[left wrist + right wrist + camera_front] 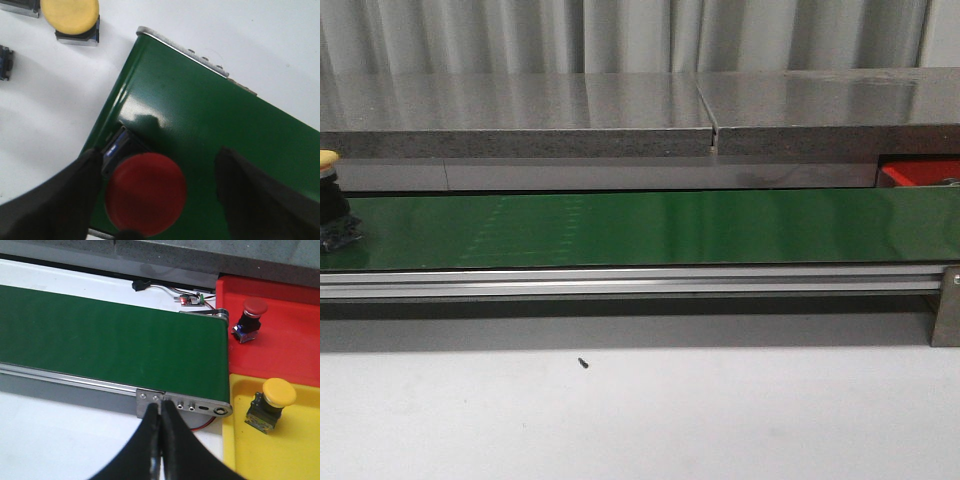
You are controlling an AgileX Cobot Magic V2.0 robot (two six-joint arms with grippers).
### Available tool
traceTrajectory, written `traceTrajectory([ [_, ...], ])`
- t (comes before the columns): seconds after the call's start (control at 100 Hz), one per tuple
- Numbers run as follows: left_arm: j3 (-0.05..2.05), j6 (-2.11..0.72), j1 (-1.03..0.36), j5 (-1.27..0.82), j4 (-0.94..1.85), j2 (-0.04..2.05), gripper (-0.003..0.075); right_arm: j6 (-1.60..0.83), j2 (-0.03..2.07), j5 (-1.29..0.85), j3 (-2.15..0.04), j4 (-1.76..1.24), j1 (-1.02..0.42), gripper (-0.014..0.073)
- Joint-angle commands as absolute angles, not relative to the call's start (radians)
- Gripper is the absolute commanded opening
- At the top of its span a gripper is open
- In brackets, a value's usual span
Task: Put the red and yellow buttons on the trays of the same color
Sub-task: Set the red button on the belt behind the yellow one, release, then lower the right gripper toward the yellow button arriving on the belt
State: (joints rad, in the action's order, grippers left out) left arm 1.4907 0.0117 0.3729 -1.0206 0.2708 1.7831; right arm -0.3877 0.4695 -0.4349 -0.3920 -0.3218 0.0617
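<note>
L fingers [150, 200] spread wide around red button [145, 194] on green belt [210, 125]; R fingers [161, 440] pressed together, empty, w/ yellow tray [280, 455] at 3 o'clock.

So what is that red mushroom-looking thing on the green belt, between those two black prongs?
It is a red button: a round, matte red domed cap on a black base with a small blue-and-white part at one side. It sits on the glossy green belt, close to the belt's end. The left tool is open around it, one dark finger close against the base, the other standing clear. Whether that finger actually touches cannot be told.
</note>
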Motion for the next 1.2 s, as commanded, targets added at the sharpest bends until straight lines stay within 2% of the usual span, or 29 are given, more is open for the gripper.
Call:
traceTrajectory([
  [0.0,1.516,0.010,0.368,-1.003,0.298,1.734,0.0539,-0.395,0.471,-0.365,-0.417,-0.333,0.063,-0.0115],
  [0.23,1.516,-0.011,0.364,-0.954,0.298,1.650,0.0533,-0.395,0.471,-0.365,-0.417,-0.333,0.063,-0.0115],
  [0.29,1.516,-0.038,0.353,-0.924,0.299,1.602,0.0498,-0.395,0.471,-0.365,-0.417,-0.333,0.063,-0.0115],
  [0.34,1.516,-0.065,0.333,-0.901,0.299,1.564,0.0415,-0.395,0.471,-0.365,-0.417,-0.334,0.063,-0.0115],
  [0.39,1.516,-0.098,0.309,-0.894,0.299,1.528,0.0291,-0.395,0.471,-0.365,-0.417,-0.334,0.063,-0.0115],
  [0.49,1.506,-0.136,0.248,-0.882,0.299,1.458,-0.0019,-0.395,0.471,-0.365,-0.417,-0.334,0.063,-0.0115],
  [0.67,1.436,-0.173,0.103,-0.819,0.275,1.328,-0.0019,-0.395,0.471,-0.383,-0.417,-0.354,0.063,-0.0115],
  [0.9,1.250,-0.176,-0.055,-0.716,0.182,1.146,-0.0019,-0.395,0.471,-0.402,-0.417,-0.357,0.063,-0.0115],
  [1.19,0.972,-0.176,-0.115,-0.611,0.175,0.888,-0.0019,-0.395,0.492,-0.442,-0.449,-0.348,0.063,-0.0115],
])
